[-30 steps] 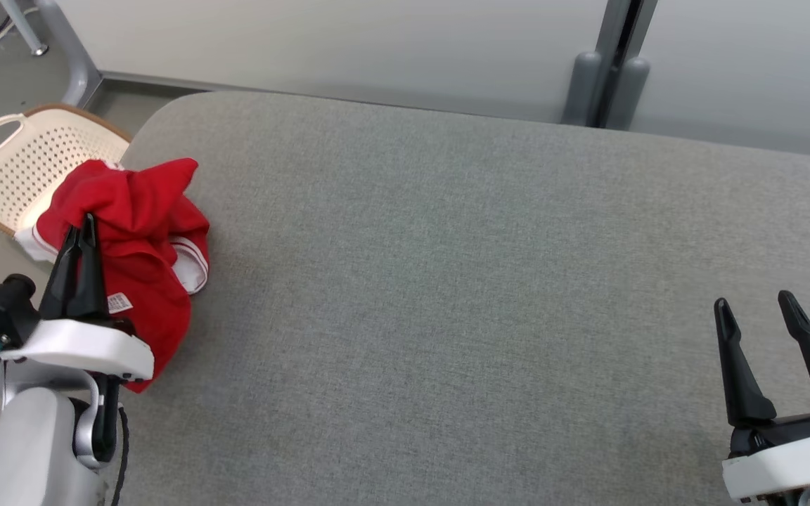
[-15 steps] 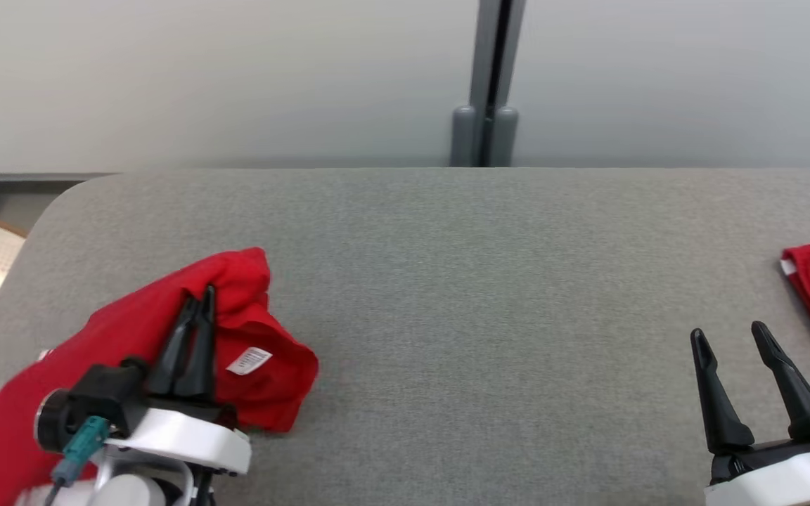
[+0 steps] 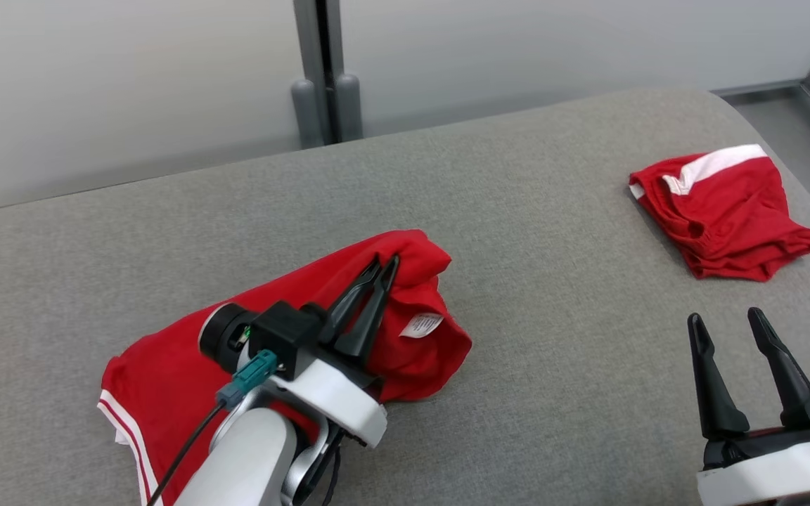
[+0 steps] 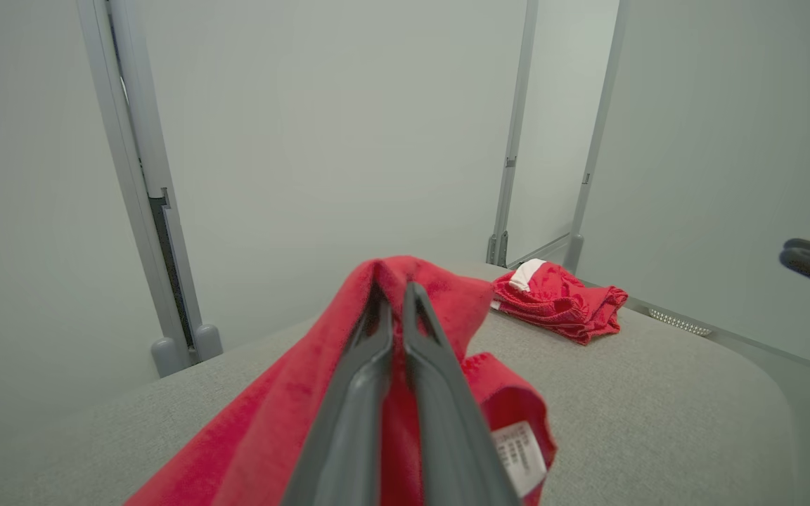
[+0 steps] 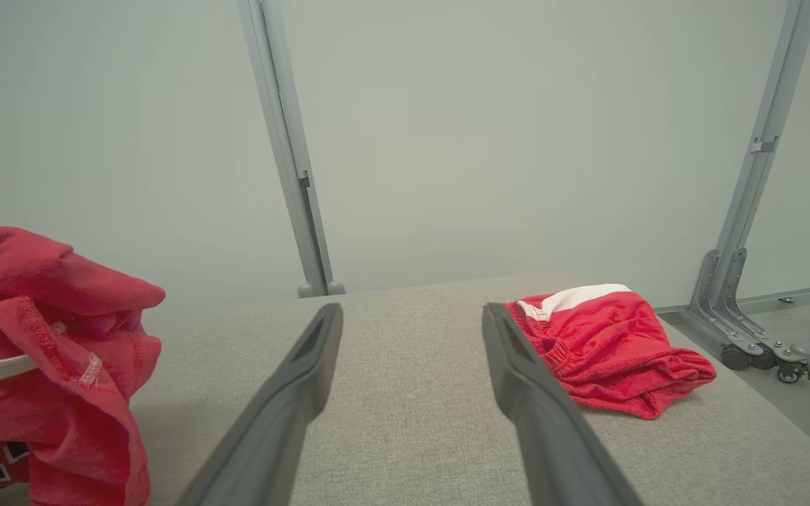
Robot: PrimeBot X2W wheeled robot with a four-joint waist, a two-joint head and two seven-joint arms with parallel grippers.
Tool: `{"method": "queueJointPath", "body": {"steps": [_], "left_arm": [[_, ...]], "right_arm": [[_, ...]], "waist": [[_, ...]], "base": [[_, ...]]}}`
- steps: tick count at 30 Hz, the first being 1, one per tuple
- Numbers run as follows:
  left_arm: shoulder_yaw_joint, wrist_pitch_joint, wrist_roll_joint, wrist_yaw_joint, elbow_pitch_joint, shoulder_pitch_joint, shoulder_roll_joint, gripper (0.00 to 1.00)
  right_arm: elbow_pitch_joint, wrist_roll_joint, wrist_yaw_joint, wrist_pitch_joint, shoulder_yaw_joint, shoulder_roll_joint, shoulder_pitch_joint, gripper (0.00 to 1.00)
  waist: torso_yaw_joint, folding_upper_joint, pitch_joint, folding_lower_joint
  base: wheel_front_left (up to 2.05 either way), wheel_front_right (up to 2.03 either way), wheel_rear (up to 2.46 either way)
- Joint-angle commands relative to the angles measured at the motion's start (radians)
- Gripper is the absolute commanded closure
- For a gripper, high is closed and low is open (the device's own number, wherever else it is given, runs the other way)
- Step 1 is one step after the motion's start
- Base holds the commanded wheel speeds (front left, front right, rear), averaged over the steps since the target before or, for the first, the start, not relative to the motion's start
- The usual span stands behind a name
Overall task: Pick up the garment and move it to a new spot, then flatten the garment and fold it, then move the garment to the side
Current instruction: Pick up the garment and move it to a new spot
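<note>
The grey fabric counter [image 3: 553, 295] lies bare through the centre of the head view, with its far edge along the wall and a rounded corner at upper right. The crumpled red garment with white trim [image 3: 166, 358] runs from lower left up to centre, its raised end pinched in the closed left gripper [image 3: 385, 261]. The right gripper [image 3: 724, 318] hovers spread and holds nothing. A folded red-and-white garment [image 3: 725, 211] sits near the upper-right corner. The right wrist view shows wheeled grey frame feet [image 5: 742, 337] on the floor.

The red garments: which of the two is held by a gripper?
The garment with the white label, nearer the robot: the left gripper is shut on its fold. The other garment, with a white band, lies free at far right.
</note>
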Motion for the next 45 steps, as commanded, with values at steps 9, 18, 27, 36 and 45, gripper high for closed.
{"method": "queueJointPath", "body": {"steps": [9, 18, 27, 36, 45], "left_arm": [[-0.139, 0.003, 0.003, -0.023, 0.155, -0.138, -0.012, 0.96], [-0.182, -0.073, -0.043, -0.027, 0.134, -0.097, 0.013, 0.0], [0.008, -0.104, -0.089, 0.117, 0.024, 0.024, 0.072, 0.0], [0.18, -0.103, -0.111, 0.181, -0.022, 0.157, 0.131, 0.0], [0.221, -0.096, -0.111, 0.154, -0.045, 0.275, 0.189, 0.0]], "right_arm": [[0.05, 0.015, 0.0, -0.065, 0.005, 0.026, -0.043, 0.0], [0.089, 0.007, 0.0, -0.077, 0.006, 0.022, -0.041, 0.0], [0.076, -0.002, 0.0, -0.048, 0.005, -0.002, -0.014, 0.0], [0.055, -0.002, 0.0, -0.011, 0.003, -0.016, 0.027, 0.0], [0.054, 0.008, 0.0, 0.013, 0.011, -0.027, 0.065, 0.0]], "waist": [[-0.106, -0.0001, 0.137, 0.0], [-0.016, -0.0001, 0.079, 0.0], [0.122, -0.0001, -0.012, 0.0], [0.225, -0.0001, -0.08, 0.0], [0.245, -0.0001, -0.126, 0.0]], "base": [[0.0, 0.0, 0.0], [0.0, 0.0, 0.0], [0.0, 0.0, 0.0], [0.0, 0.0, 0.0], [0.0, 0.0, 0.0]]}}
